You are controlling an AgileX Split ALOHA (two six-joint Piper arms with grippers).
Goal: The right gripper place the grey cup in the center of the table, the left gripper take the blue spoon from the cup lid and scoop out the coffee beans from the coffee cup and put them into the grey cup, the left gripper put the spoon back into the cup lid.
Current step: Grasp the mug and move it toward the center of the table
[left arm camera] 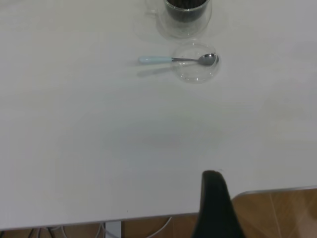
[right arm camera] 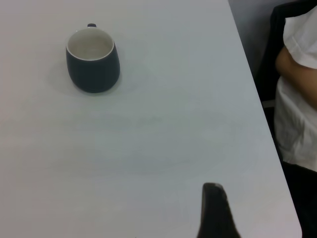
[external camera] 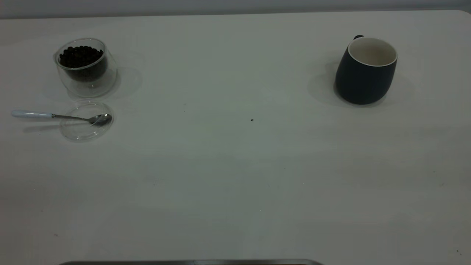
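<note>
The grey cup (external camera: 366, 71) stood upright toward the right side of the table (external camera: 235, 176), its white inside bare and its handle turned to the far side. Toward the left side, well apart from it, stood the coffee cup (external camera: 86, 68), holding the coffee beans (external camera: 80, 56). Just in front of that glass lay the cup lid (external camera: 85, 129), flat on the table. The blue spoon (external camera: 60, 116) rested with its metal bowl inside the lid and its pale handle reaching out over the rim toward the table's left edge.

Neither arm appeared in the exterior view. In the left wrist view only a black piece of the left pincer (left arm camera: 214, 206) showed, back at the near table edge, well apart from the spoon, lid and glass; whether it was apart or together could not be told. In the right wrist view a like black piece of the right pincer (right arm camera: 214, 210) showed, well apart from the grey cup; its state could not be told either. A person in a white shirt (right arm camera: 297, 89) stood beside the table's edge in that view.
</note>
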